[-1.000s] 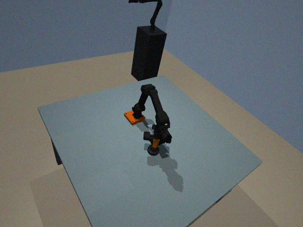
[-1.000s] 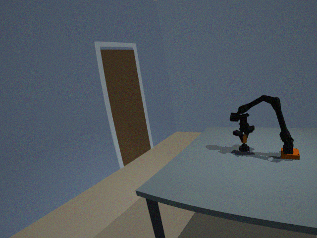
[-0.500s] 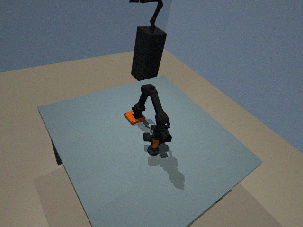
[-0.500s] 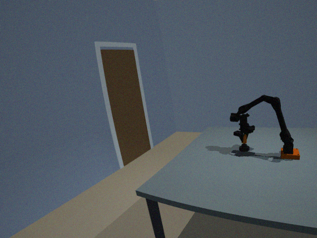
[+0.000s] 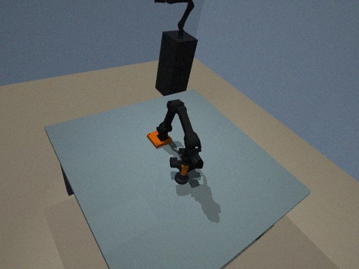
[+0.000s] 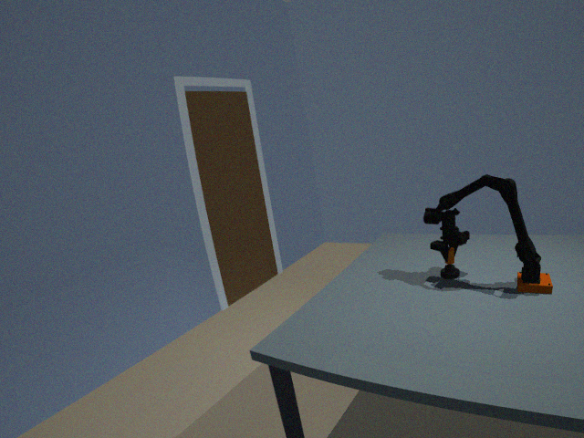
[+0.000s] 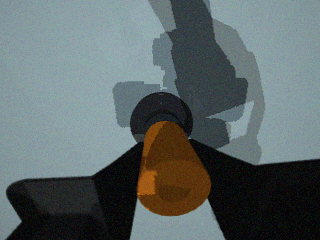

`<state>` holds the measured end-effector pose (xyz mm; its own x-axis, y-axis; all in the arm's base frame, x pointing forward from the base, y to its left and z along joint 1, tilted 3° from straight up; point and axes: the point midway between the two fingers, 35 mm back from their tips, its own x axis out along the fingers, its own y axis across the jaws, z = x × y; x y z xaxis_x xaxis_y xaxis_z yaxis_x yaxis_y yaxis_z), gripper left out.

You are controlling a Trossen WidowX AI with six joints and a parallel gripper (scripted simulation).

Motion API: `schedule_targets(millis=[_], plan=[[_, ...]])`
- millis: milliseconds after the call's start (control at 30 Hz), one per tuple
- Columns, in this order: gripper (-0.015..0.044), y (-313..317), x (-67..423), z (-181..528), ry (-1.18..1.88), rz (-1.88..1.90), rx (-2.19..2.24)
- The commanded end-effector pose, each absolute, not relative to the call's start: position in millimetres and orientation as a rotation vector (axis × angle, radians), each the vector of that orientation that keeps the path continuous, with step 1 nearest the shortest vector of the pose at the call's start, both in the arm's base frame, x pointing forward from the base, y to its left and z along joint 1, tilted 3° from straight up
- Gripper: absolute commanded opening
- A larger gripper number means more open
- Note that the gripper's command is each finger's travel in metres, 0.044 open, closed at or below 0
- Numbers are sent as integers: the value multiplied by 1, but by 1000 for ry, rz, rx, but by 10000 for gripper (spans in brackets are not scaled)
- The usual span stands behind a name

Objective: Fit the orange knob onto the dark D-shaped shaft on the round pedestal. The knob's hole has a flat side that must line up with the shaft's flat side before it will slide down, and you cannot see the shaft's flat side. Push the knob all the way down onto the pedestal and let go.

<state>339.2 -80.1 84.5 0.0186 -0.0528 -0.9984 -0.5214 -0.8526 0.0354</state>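
I am holding the orange knob (image 7: 171,170) clamped between the fingers of the gripper (image 5: 183,170), which are standing about half open around its body, and I am keeping it upright directly above the round pedestal (image 7: 161,116) on the grey table (image 6: 424,339). Through the wrist camera the knob's lower end is covering the middle of the pedestal, so the dark shaft is hidden and I cannot tell whether the hole is already started on it or only resting on its top. From the side, a stretch of orange is showing between the gripper and the pedestal (image 6: 450,271), so I judge the knob is not seated yet. The step in hand is the mating itself: finding the angle where the two flats agree. Next I am planning to press down lightly while turning the wrist in small steps, feeling for the drop, then push the knob fully down and release it. Forcing it misaligned risks jamming or tilting the knob.
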Motion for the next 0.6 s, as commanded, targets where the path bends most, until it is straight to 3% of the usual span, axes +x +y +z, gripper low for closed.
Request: schedule_targets(millis=[0, 567], plan=[[0, -81, 340, 84, 584, 1899, -1966], [0, -80, 340, 86, 399, 2032, -2092]])
